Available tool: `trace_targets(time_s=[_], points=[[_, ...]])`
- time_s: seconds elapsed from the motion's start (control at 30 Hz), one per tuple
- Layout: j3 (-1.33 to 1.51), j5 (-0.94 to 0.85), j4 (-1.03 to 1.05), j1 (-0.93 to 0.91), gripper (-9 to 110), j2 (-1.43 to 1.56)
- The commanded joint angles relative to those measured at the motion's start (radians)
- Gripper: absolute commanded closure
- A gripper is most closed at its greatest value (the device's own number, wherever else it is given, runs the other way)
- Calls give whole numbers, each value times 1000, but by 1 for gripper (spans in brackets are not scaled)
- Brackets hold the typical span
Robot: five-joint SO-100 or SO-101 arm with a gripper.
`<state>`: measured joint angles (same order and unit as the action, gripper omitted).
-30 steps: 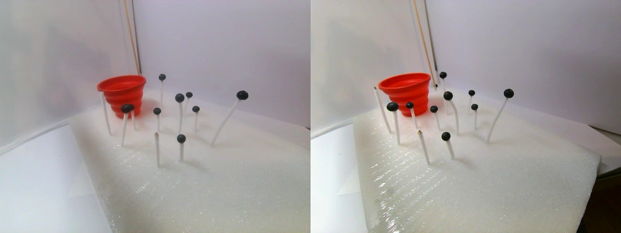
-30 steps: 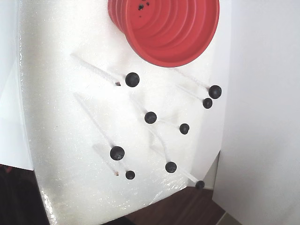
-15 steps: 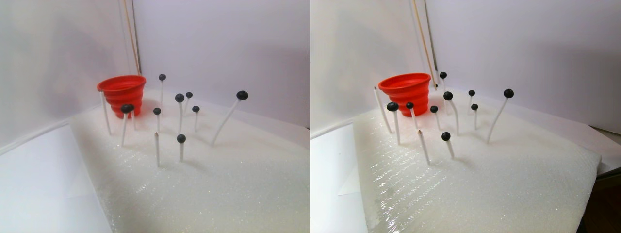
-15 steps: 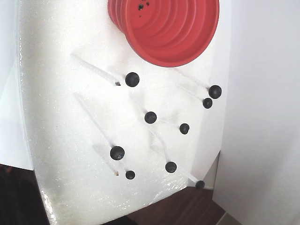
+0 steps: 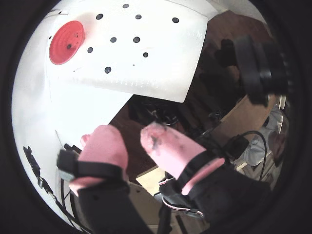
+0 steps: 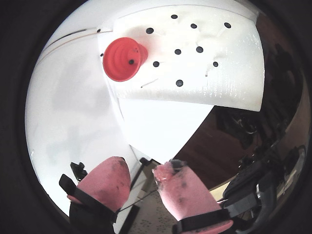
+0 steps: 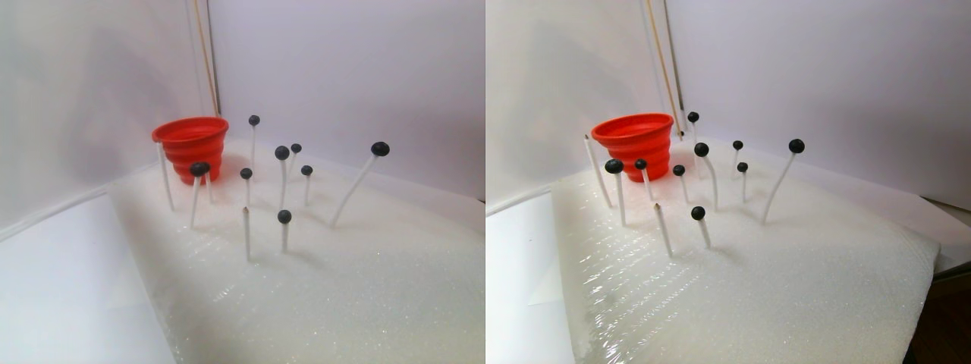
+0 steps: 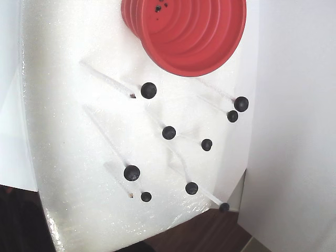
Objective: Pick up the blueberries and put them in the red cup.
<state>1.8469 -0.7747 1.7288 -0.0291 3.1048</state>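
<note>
The red cup (image 8: 210, 50) stands at the far end of a white foam pad (image 8: 63, 131); it also shows in the stereo pair view (image 7: 191, 144) and in both wrist views (image 5: 67, 42) (image 6: 123, 58). Several blueberries (image 8: 169, 132) sit on the tips of thin white sticks pushed into the pad, the nearest to the cup (image 8: 148, 90) just below its rim. In both wrist views my gripper (image 5: 130, 134) (image 6: 142, 168) hangs well away from the pad, high and off its edge. Its pink fingertips (image 6: 109, 178) are open with nothing between them.
Two sticks (image 7: 246, 227) stand bare, without berries. A thin wooden rod (image 7: 203, 53) leans in the corner of the white walls behind the cup. Tiny dark specks (image 8: 157, 8) lie on the cup's bottom. Dark clutter, cables and a camera lens (image 5: 258, 63) surround the pad's near side.
</note>
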Motion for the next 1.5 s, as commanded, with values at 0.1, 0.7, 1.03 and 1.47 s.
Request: trace_targets(time_s=[0.1, 0.7, 1.03, 1.47], points=[[35, -146, -18, 5, 90, -41], [146, -387, -135, -61, 89, -121], [253, -482, -244, -112, 89, -138], [374, -566, -393, -147, 88, -172]])
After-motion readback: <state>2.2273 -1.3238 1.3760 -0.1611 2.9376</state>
